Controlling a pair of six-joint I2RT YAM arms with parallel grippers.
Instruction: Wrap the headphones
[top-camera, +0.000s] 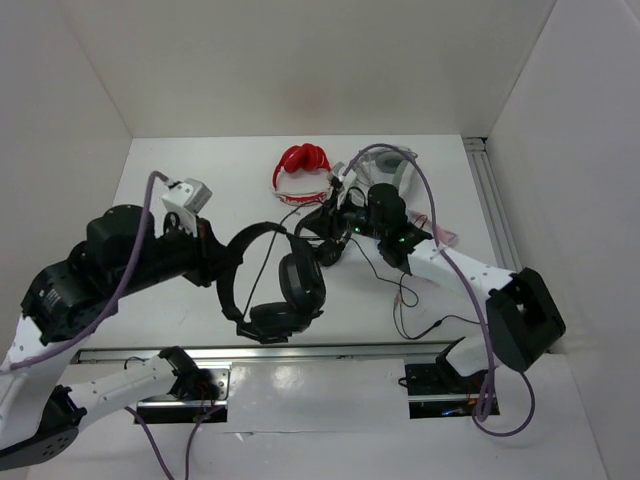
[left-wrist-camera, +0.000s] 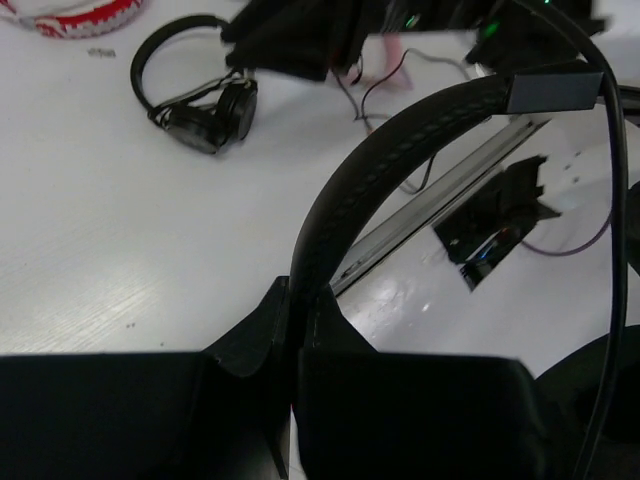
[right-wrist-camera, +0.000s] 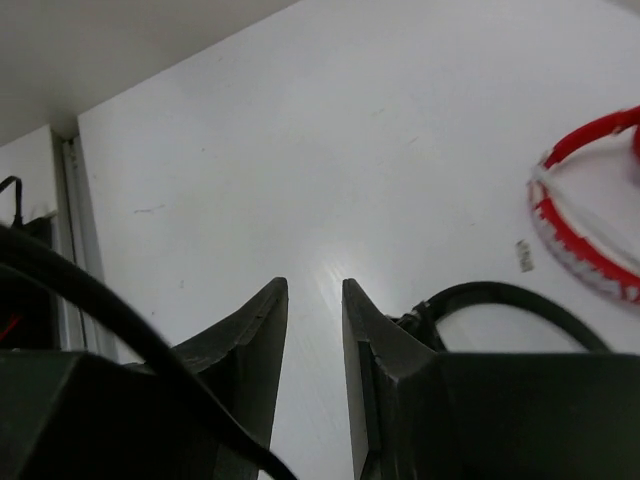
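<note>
The large black headphones (top-camera: 285, 290) hang above the table's middle, with the headband (top-camera: 240, 250) arching to the left. My left gripper (top-camera: 218, 268) is shut on the headband (left-wrist-camera: 400, 150), which rises from between its jaws (left-wrist-camera: 293, 300) in the left wrist view. The thin black cable (top-camera: 397, 320) trails right across the table. My right gripper (top-camera: 335, 238) hovers just right of the headphones, near the back. Its jaws (right-wrist-camera: 315, 300) stand a narrow gap apart with nothing between them.
A smaller black on-ear pair (left-wrist-camera: 200, 105) lies under my right gripper; its band (right-wrist-camera: 510, 298) shows in the right wrist view. A red pair (top-camera: 303, 165) lies at the back. A metal rail (top-camera: 300, 352) runs along the front edge. White walls enclose the table.
</note>
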